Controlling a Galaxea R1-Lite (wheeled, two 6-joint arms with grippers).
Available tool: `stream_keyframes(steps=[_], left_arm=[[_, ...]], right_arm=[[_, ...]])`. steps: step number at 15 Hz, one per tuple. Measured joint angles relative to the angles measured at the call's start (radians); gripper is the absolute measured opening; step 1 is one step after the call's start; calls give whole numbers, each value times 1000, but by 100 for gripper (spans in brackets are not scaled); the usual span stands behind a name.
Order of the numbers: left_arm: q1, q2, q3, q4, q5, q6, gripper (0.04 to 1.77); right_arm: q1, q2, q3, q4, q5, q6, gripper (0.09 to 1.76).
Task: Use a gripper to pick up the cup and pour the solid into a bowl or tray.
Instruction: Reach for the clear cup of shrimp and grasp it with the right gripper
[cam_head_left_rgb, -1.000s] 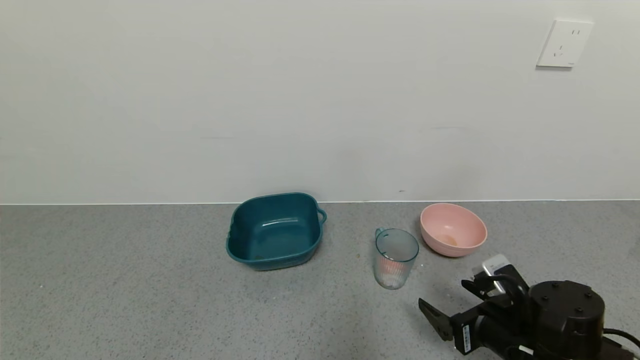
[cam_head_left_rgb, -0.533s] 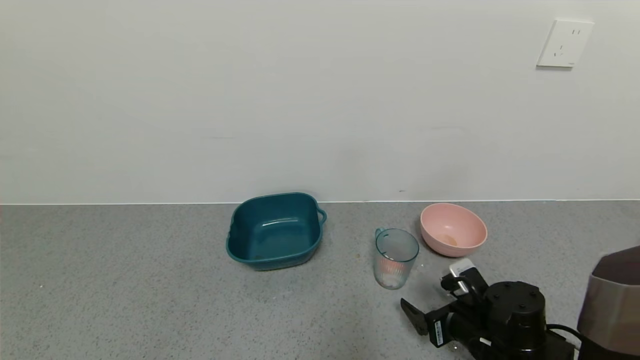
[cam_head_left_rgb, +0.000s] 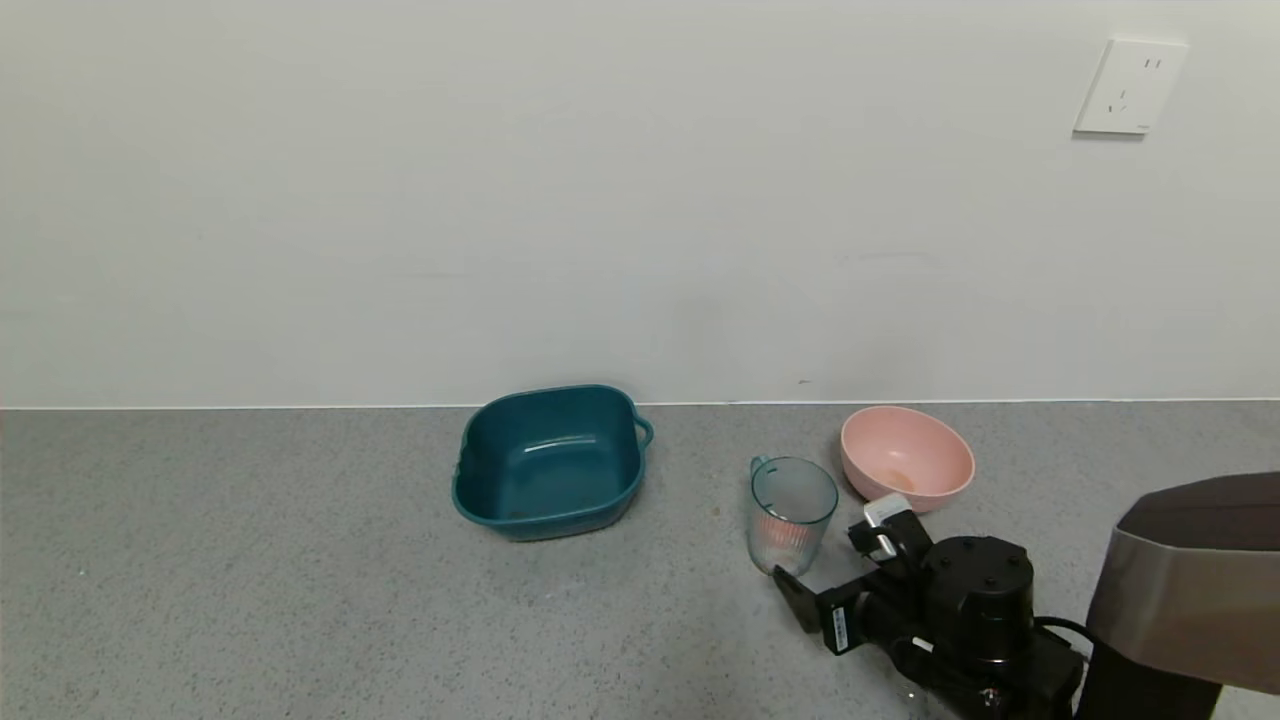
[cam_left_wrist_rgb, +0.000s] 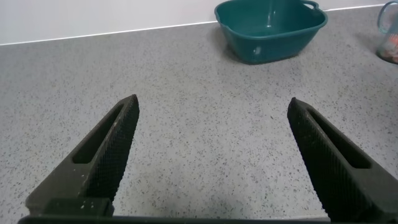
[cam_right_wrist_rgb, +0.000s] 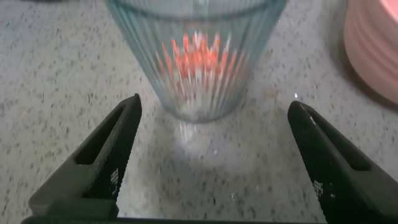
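Observation:
The ribbed bluish cup stands upright on the grey counter, left of the pink bowl. The solid, pink and red-orange bits, lies at the cup's bottom. My right gripper is open and low on the counter, just in front of the cup, one finger on each side of its base line, not touching it. In the right wrist view the cup with the solid stands just beyond the open right gripper, with the bowl beside it. My left gripper is open and empty over bare counter.
A dark teal tub stands left of the cup near the wall; it also shows in the left wrist view. A white wall with an outlet closes the back of the counter. My right arm's grey cover fills the lower right.
My right gripper has moved forward and to the left, from near the front right up to the cup. Cup, bowl and tub have not moved.

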Motion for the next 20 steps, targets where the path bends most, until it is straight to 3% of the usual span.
stream_keyframes(steps=[13, 20], left_arm=[[0, 0, 0, 0, 0, 0, 172], [0, 0, 0, 0, 0, 0, 172]], right_arm=[[-4, 38, -232, 185, 0, -36, 171], [-15, 47, -257, 193, 0, -59, 171]])
